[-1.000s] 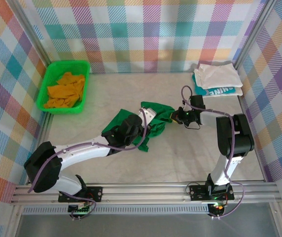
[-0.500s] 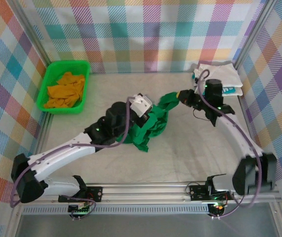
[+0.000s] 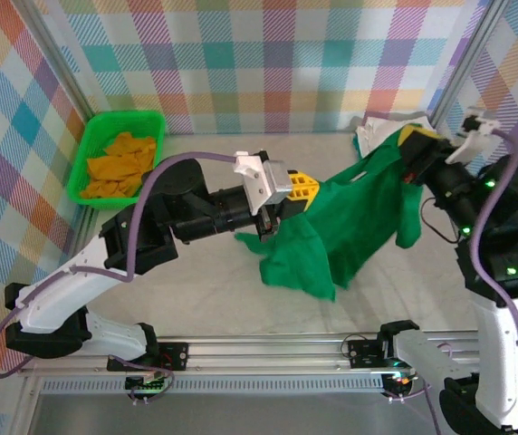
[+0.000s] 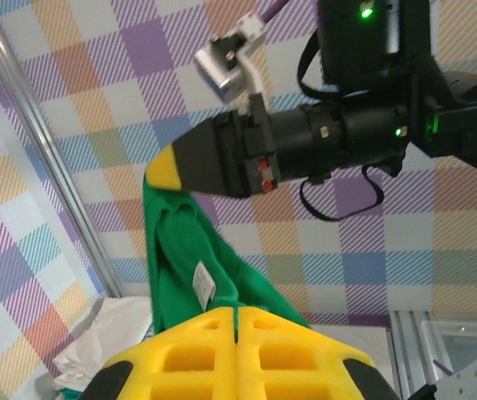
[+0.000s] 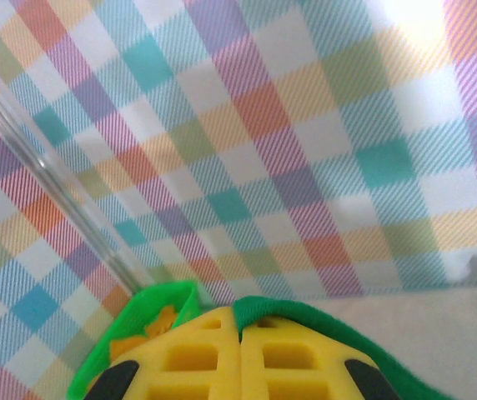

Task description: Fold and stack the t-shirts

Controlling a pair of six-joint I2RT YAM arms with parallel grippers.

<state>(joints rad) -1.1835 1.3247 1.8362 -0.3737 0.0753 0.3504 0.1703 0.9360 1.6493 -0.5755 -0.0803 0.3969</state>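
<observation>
Cloth of one dark green t-shirt [image 3: 350, 217] is held stretched above the pale counter [image 3: 214, 290] by two claws: the left claw [image 3: 304, 188] and the right claw [image 3: 413, 137] are each clamped on it. One orange t-shirt [image 3: 119, 163] is seen in one bright green plastic basket [image 3: 123, 115]. One white t-shirt [image 3: 369, 132] is seen at the far right corner.

The basket [image 3: 83, 194] sits on the bench [image 3: 196, 285] at its far left corner, against the left wall, with one crumpled t-shirt [image 3: 119, 163] inside it. The stacked t-shirts [image 4: 97, 342] lie at the far right corner, well apart from the basket. Between them, over the middle and right of the bench, the hanging t-shirt [image 3: 354, 217] stretches from the left end effector [image 3: 301, 188], near the centre, to the right end effector [image 3: 414, 137], farther back and right, just over the stack. Each end effector pinches one end, and the cloth sags toward the bench below.
</observation>
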